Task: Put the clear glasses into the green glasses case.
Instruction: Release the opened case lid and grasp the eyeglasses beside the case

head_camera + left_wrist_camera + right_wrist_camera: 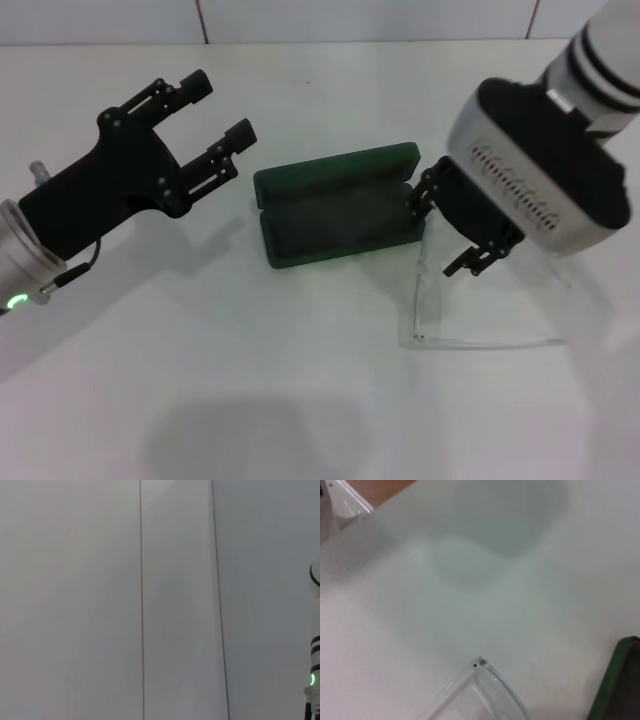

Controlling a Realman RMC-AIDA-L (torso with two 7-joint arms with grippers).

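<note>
The green glasses case (338, 205) lies open on the white table (250, 380), lid folded back flat on its far side, dark lining facing up and nothing inside it. Just off the case's right end sit the clear glasses (470, 320), unfolded on the table, the lens running from beside the case toward the robot, then one thin arm reaching away to the right. In the right wrist view a hinge corner of the glasses (480, 664) shows up close, with a sliver of the case's green rim (612, 680) at the edge.

The right gripper (452, 232) hangs right over the glasses, by the case's right end, its black fingers (428, 190) spread apart with nothing between them; one finger sits almost at the case's corner, the other over the open space behind the lens. Whether it touches the glasses I can't tell.

On the other side of the case, the left gripper (208, 115) hovers above the table, near the case's left end but apart from it, jaws wide and empty, pointing away from the robot. Its wrist camera sees a pale panelled wall (100, 600) and, at the right edge, a bit of a robot arm.
</note>
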